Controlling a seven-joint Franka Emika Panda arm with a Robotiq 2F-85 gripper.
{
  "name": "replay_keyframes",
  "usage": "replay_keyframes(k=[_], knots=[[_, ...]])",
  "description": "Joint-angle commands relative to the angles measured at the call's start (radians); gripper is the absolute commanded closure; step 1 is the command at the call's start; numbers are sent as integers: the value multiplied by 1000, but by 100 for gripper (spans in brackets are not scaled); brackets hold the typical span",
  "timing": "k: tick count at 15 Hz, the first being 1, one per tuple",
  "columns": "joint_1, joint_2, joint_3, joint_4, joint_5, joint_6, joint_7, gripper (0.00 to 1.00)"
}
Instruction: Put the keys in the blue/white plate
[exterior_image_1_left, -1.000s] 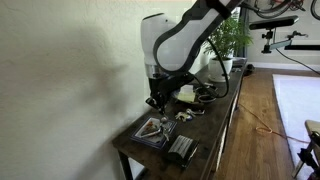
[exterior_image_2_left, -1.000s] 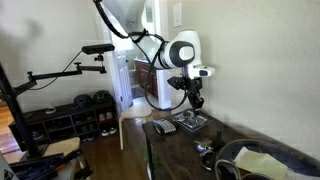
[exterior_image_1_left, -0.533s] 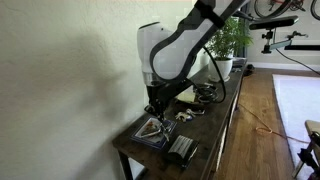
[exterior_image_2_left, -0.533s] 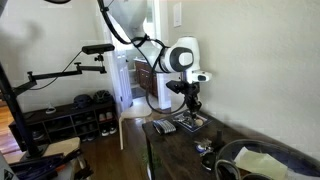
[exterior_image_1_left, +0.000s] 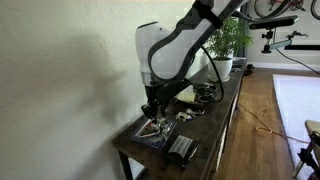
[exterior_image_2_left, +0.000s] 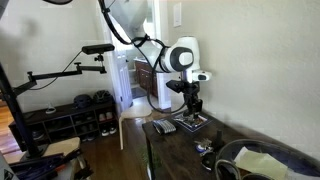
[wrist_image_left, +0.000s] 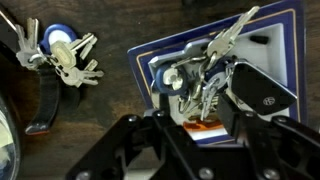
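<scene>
The blue/white plate (wrist_image_left: 143, 62) lies near the left end of the dark table and shows in both exterior views (exterior_image_1_left: 152, 132) (exterior_image_2_left: 190, 124). The keys (wrist_image_left: 205, 75), a silvery bunch on a ring, lie splayed on its white centre next to a black car fob (wrist_image_left: 258, 90). My gripper (wrist_image_left: 198, 122) hovers just above the plate with its jaws apart, one key tip between the fingers (wrist_image_left: 232, 112) but not pinched. From outside, the gripper (exterior_image_1_left: 152, 112) (exterior_image_2_left: 193, 108) points straight down over the plate.
A second key bunch with a blue tag (wrist_image_left: 62, 52) and a dark strap (wrist_image_left: 42, 100) lie on the table beside the plate. A black ribbed box (exterior_image_1_left: 182, 150) sits at the table's near end. A dark bowl with something pale in it and a potted plant (exterior_image_1_left: 225, 40) stand further along.
The arm came down over the plate and the jaws went from shut to apart, leaving the keys lying on the plate.
</scene>
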Motion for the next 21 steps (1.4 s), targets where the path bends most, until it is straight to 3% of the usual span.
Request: replay_keyframes(k=[1, 4, 21], knots=[[-13, -43, -3, -18, 31, -55, -13, 17], [-28, -52, -14, -24, 45, -73, -4, 1], [-88, -39, -79, -28, 101, -83, 98, 0]])
